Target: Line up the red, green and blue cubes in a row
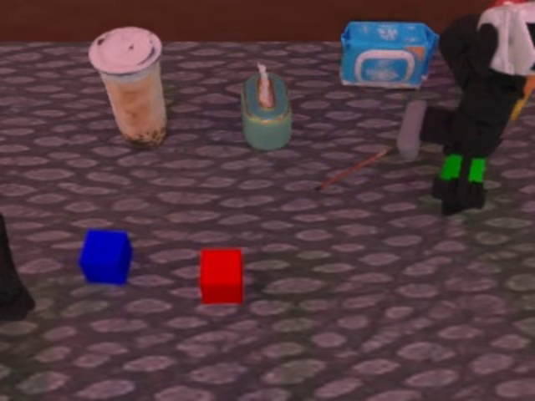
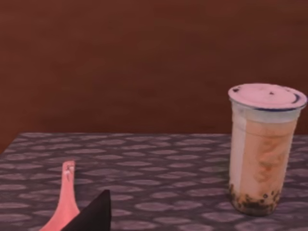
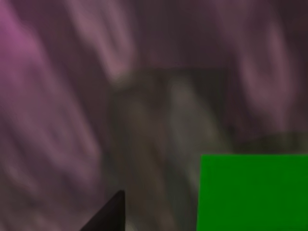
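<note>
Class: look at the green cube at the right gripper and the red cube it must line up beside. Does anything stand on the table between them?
Nothing visible does. The table lies bare between the green cube at the right gripper and the red cube; the thin stick lies farther back.

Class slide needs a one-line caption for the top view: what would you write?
Right claw down over the green cube at the table's right; blue cube and red cube wait at front left.
</note>
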You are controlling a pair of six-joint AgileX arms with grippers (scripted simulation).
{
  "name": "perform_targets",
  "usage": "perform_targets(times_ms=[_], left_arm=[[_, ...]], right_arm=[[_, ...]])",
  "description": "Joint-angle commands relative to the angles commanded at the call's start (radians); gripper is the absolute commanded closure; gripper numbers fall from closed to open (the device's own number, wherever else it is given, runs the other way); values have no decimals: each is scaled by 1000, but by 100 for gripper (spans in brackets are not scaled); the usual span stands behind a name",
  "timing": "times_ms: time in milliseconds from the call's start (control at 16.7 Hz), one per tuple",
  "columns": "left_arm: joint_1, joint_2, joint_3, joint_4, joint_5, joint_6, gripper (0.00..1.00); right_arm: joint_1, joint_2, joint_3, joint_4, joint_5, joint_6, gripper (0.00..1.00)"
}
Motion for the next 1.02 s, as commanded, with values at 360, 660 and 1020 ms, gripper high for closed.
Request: perform_targets(times_ms=[360, 660, 1020], left_arm=[[0, 0, 0, 0, 0, 0, 0], [0, 0, 0, 0, 0, 0, 0], [0, 0, 0, 0, 0, 0, 0]], right_arm=[[0, 0, 0, 0, 0, 0, 98], [0, 0, 0, 0, 0, 0, 100], [5, -35, 12, -40, -7, 11, 100]])
